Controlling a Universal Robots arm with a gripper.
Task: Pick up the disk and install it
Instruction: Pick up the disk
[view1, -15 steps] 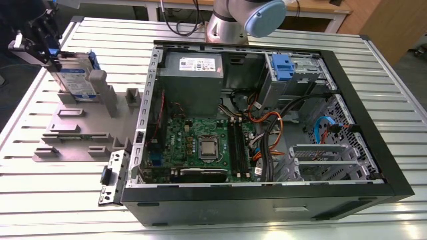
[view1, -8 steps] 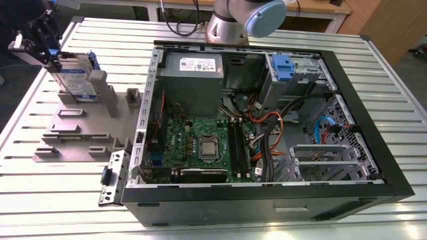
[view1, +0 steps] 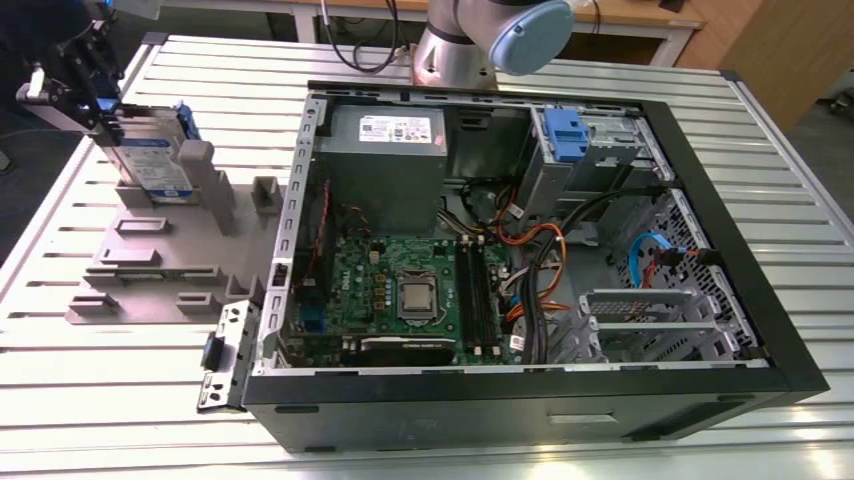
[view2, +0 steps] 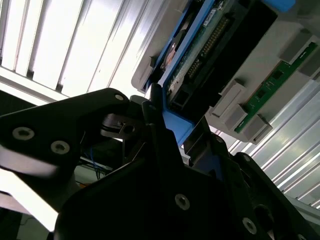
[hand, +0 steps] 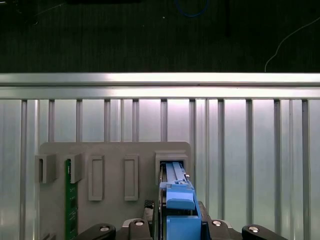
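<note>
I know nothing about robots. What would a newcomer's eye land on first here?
First, the big open black computer case in the middle of the ribbed metal table, with its green motherboard laid bare. At the exterior view's left, a flat silver disk in a blue plastic carrier stands upright in a grey slotted holder. The first wrist view shows the robot's black gripper at the carrier's end.

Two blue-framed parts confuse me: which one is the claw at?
The disk standing in the grey holder outside the case, right at the claw; the other blue part sits inside the case.
</note>
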